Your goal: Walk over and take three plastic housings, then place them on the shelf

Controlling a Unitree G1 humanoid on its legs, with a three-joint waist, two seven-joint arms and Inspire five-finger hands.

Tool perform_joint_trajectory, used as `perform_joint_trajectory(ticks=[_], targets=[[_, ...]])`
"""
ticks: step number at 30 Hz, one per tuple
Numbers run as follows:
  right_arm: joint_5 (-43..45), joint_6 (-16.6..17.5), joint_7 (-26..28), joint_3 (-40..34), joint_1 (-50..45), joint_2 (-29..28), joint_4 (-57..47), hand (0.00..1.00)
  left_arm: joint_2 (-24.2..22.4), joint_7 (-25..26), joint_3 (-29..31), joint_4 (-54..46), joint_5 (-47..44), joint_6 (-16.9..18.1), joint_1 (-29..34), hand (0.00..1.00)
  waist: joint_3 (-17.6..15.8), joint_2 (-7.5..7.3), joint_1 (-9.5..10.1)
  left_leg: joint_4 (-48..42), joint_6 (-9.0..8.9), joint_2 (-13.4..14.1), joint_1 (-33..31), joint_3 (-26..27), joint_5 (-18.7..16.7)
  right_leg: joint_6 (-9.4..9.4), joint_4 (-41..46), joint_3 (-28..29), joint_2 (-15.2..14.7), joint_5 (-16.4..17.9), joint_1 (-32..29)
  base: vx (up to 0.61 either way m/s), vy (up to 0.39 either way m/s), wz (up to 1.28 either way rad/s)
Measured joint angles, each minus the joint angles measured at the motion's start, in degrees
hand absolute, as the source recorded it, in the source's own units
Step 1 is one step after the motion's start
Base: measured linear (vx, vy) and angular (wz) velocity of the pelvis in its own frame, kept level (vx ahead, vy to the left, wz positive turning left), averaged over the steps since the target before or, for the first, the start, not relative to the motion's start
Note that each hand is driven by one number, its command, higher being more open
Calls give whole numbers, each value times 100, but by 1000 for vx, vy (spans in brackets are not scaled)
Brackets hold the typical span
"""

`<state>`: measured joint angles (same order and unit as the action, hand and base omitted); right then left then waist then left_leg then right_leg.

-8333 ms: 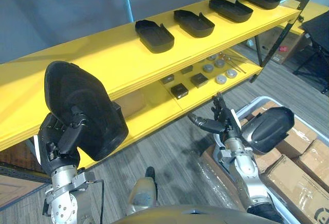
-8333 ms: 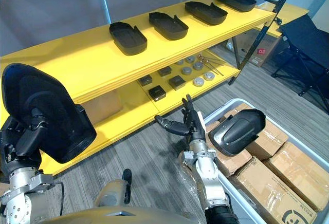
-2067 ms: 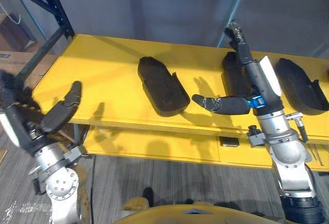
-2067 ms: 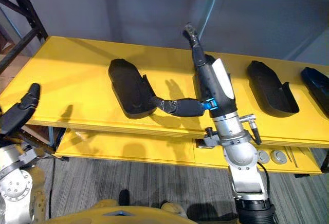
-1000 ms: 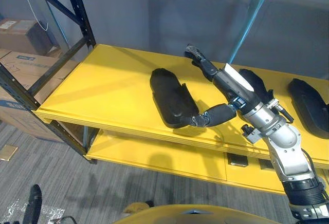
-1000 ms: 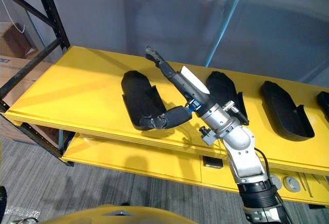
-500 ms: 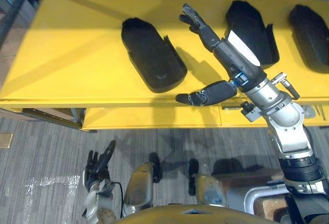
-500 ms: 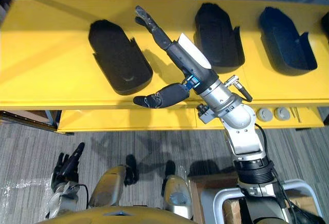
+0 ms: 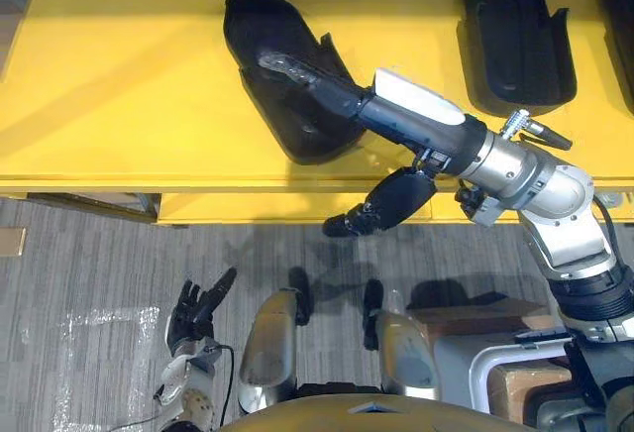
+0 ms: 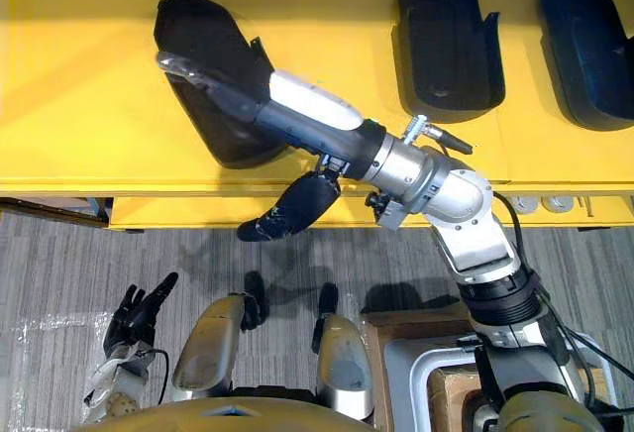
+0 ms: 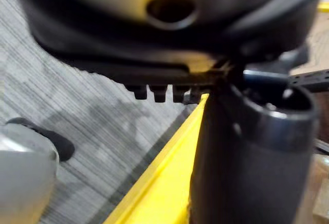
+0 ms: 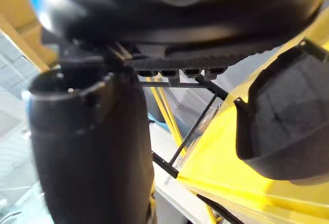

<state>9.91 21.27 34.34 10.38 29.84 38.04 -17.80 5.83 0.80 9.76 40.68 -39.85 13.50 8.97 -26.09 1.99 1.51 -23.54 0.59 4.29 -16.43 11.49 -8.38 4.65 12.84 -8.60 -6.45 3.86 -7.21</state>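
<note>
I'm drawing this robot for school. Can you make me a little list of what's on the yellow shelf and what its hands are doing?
Shelf: yellow shelf, with grey carpet below
On it: three black plastic housings in a row: leftmost housing, middle housing, rightmost housing
Right hand: stretched over the leftmost housing, fingers straight, gripping nothing; contact unclear
Left hand: low over the carpet, fingers spread, empty

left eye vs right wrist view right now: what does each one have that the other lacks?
Left eye: the left hand open low above the floor, and a second housing further right on the yellow shelf. Right wrist: the rack's black frame bars past the shelf's end. Both: the right hand open over a black housing on that shelf.
</note>
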Motion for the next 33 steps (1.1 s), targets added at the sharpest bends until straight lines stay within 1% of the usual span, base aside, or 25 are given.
perform_joint_trajectory(ticks=[2,5,7,9,11,13,19,22,23,26,30,33], targets=[[109,-144,-1,40,155,-156,0,100,-2,-2,-13,55,6,-42,0,100,0,1,0,107,12,-53,13,-50,83,-12,0,-63,-35,10,-3,-8,-14,19],[218,-496,-25,54,392,-462,22,100,2,0,-38,111,30,-137,2,100,-3,6,58,300,53,-120,80,-82,239,-24,0,-107,-71,22,-2,3,-27,10],[218,-616,-116,151,497,-552,75,100,1,-2,-91,171,242,-142,7,100,-8,16,63,403,54,-161,108,-112,308,-30,-5,-147,-95,25,1,3,-23,10],[215,-735,-173,217,579,-643,269,100,0,-9,-172,185,261,-146,6,100,-20,39,72,476,59,-181,117,-152,364,-38,-6,-202,-104,29,6,-6,-22,15],[215,-907,-262,261,621,-773,637,100,-11,-13,-242,192,412,-146,7,100,-30,56,148,584,49,-199,160,-177,441,-49,-6,-228,-109,34,15,-16,-25,8],[215,-1047,-295,309,703,-817,923,100,-10,0,-280,193,433,-146,15,100,-31,59,154,697,40,-226,210,-203,520,-55,-4,-258,-122,38,24,-17,-29,8],[215,-1235,-744,315,835,-994,1488,100,-6,126,-452,158,452,-151,27,100,-66,130,154,958,32,-273,329,-239,701,-59,9,-298,-145,37,37,-12,-11,3],[161,-1477,-1038,280,1006,-1109,1935,100,-23,191,-584,93,456,-219,34,100,-101,200,165,1118,18,-293,433,-245,799,-64,24,-309,-154,40,63,0,0,0],[148,-1501,-1103,281,1020,-1127,2015,100,-23,200,-596,83,456,-238,37,100,-105,208,167,1162,16,-296,455,-250,819,-69,29,-318,-156,43,67,-27,-31,4],[-13,-1626,-1360,278,1108,-1164,2344,100,-23,276,-677,74,467,-268,42,100,-116,230,188,1330,-10,-313,533,-308,929,-135,110,-382,-165,93,63,-17,-43,9],[-45,-1762,-1398,269,1287,-1200,2435,100,-30,279,-711,21,674,-368,47,100,-137,281,226,1496,-53,-311,635,-340,1041,-182,221,-418,-165,152,49,-13,-37,4],[-43,-2012,-1338,271,1404,-1199,2530,100,-32,281,-716,21,677,-383,47,100,-137,283,248,1629,-68,-311,699,-360,1131,-215,278,-456,-163,188,44,-17,-32,5]])
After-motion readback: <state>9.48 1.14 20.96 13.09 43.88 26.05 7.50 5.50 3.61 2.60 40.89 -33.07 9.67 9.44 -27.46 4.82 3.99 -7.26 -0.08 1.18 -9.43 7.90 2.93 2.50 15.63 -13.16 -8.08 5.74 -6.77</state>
